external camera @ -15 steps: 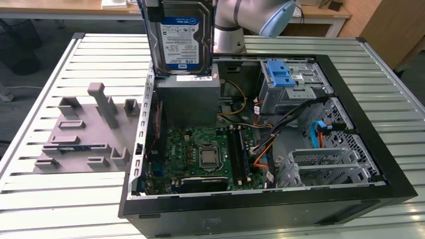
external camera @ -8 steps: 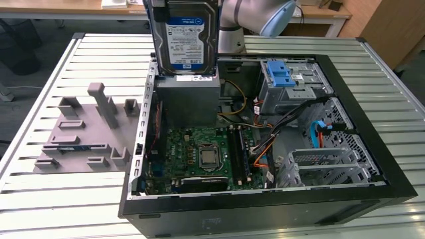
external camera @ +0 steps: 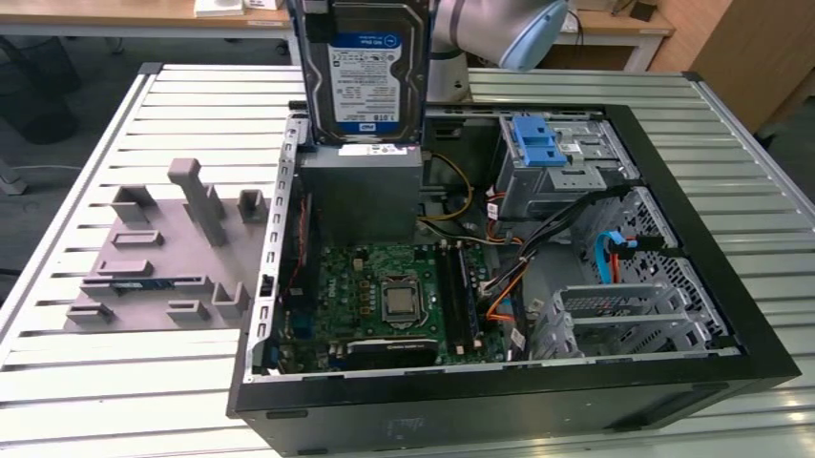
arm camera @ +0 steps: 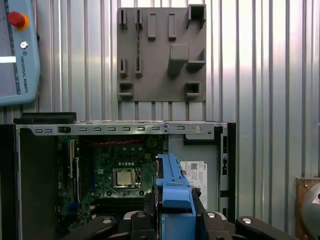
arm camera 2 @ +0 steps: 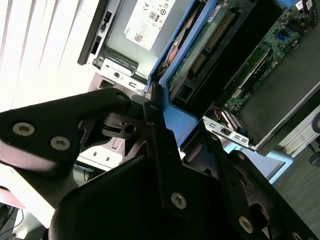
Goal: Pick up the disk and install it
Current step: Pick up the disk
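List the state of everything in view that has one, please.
disk: upright, held over the power supply box, not installed.
gripper: jaws shut on the disk's blue carrier.
computer case: lying on its side, side panel off, interior open.
power supply box: seated in the case.
processor socket: uncovered, no cooler on it.
grey fixture board: flat on the table beside the case.

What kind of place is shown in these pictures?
Probably a robotics lab or workshop. An open computer case lies on a slatted metal table beside a grey fixture board, the gripper holds the disk above it, and wooden desks stand behind.
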Action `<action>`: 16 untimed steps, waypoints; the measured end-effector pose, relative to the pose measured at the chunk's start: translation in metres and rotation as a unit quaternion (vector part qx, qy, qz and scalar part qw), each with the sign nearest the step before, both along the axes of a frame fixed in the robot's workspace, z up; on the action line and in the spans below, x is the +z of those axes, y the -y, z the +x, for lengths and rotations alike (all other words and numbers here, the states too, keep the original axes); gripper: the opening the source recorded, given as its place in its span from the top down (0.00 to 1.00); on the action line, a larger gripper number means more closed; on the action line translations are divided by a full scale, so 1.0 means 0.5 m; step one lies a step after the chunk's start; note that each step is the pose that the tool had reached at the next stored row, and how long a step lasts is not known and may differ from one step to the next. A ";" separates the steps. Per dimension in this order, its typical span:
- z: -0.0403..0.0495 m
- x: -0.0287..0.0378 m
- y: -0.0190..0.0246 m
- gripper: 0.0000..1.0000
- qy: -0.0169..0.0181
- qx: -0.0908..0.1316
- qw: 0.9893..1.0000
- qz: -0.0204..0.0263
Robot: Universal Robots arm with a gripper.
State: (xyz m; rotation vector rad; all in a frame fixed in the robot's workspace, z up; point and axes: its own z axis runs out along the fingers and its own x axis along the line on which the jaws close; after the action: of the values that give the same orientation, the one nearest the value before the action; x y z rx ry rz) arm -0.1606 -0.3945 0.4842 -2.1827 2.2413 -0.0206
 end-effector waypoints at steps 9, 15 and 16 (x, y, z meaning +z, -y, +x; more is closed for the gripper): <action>0.018 0.000 0.0000 0.64 0.000 0.000 1.000 0.000; 0.030 0.000 0.0000 0.64 0.000 0.000 1.000 0.000; 0.033 0.000 0.0000 0.64 0.000 0.000 1.000 0.000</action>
State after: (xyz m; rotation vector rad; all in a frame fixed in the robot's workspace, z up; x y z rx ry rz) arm -0.1444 -0.3945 0.4843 -2.1828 2.2413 -0.0205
